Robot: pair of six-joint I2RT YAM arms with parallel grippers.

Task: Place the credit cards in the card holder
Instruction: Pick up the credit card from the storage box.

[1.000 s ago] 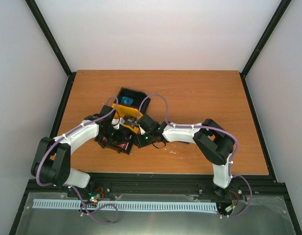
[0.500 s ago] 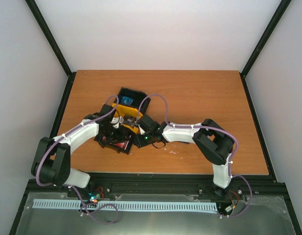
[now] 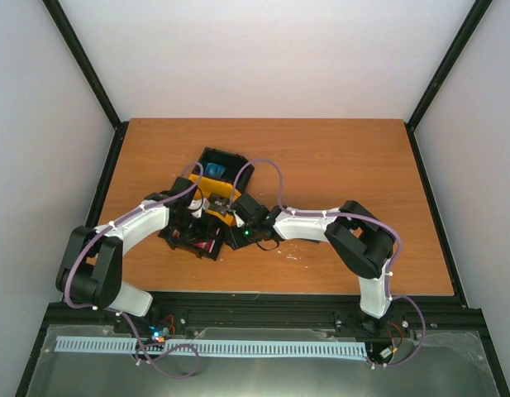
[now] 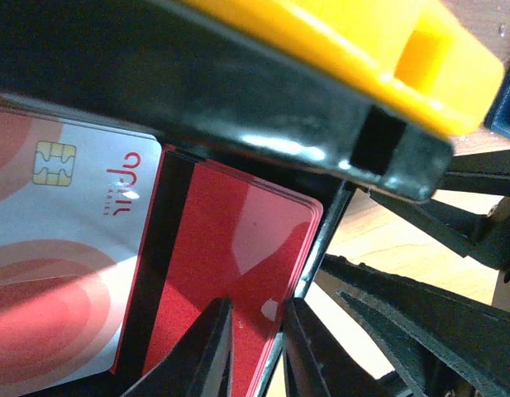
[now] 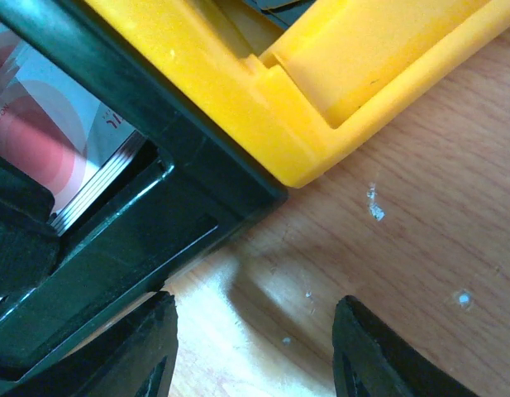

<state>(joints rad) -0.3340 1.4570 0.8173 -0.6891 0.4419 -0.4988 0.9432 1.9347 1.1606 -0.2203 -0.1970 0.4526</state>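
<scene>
Left gripper (image 4: 255, 356): the fingers (image 4: 212, 351) are set narrow, astride the edge of a stack of thin red-and-white plastic credit cards (image 4: 230, 248). One finger lies over the red back of the top card and the other just outside its edge. Whether the stack is actually clamped cannot be told. A second card face, white with red rings and a gold chip (image 4: 52, 163), is seen to the left of the fingers. Both lie inside the black plastic bin (image 4: 238, 107), whose wall runs ahead of the fingers.

Right gripper (image 5: 255, 351): the fingers (image 5: 147, 347) are held wide apart with only the bare wooden table (image 5: 420, 231) between them. The black bin's corner stands just ahead and left of them, and the yellow plastic bin (image 5: 321, 91) lies beyond it.

The small dark blue folding card holder (image 3: 215, 170) is noted in another black bin, beyond the yellow bin and well apart from both sets of fingers.

Against the frame of a second ago, the left arm's rear links are found slightly shifted. The right arm, the bins and the card holder are unchanged.
</scene>
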